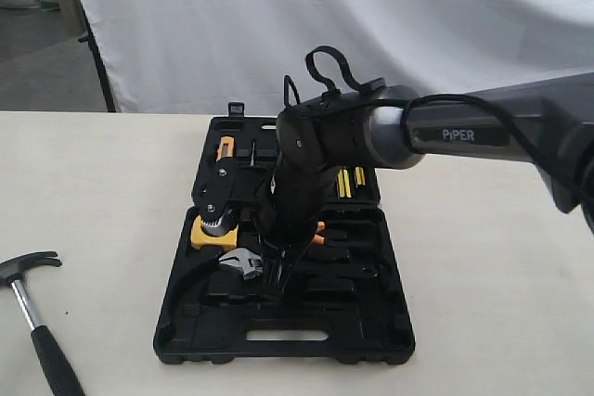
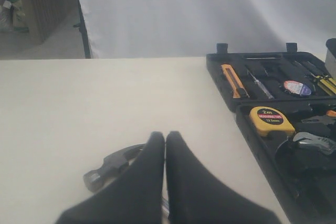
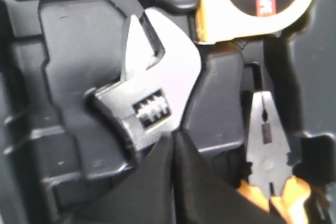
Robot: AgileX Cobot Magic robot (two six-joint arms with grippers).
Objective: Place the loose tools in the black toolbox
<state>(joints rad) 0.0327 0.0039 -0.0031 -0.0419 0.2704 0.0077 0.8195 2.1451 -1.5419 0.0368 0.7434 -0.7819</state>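
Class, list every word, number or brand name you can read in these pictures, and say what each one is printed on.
"PiPER": on the right arm.
"2m": on the face of the yellow tape measure.
"TAPE" and "mm": cut-off fragments on the same face in the right wrist view. The rest of its red strip is too small to read.
Label on the round tape roll: blurred, unreadable.
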